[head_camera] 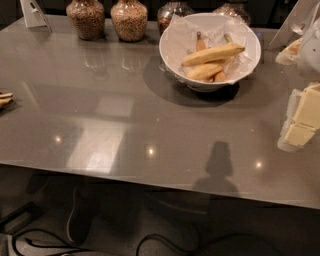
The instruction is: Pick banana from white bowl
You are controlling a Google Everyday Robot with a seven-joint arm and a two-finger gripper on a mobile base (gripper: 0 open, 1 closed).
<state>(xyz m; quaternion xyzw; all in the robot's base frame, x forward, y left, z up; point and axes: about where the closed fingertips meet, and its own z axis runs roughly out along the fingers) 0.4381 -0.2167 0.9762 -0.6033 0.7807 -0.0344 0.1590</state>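
Observation:
The banana [212,54] is long, nearly straight and pale yellow. It lies across the top of the fruit in the white bowl [169,42], which is lined with crumpled white paper and stands at the back right of the grey table. A shorter, plumper banana [204,72] lies just below it, and small thin orange-brown ones [200,41] lie beside it. My gripper [301,121] shows at the right edge with cream-yellow parts. It is lower right of the bowl, apart from it and from the banana, and holds nothing I can see.
Several glass jars with brown filling [86,19] [129,20] stand along the back edge behind and left of the bowl. A white card stand [33,13] is at the back left. A yellow-brown item [5,99] pokes in at the left edge. The table's front edge [150,172] runs below.

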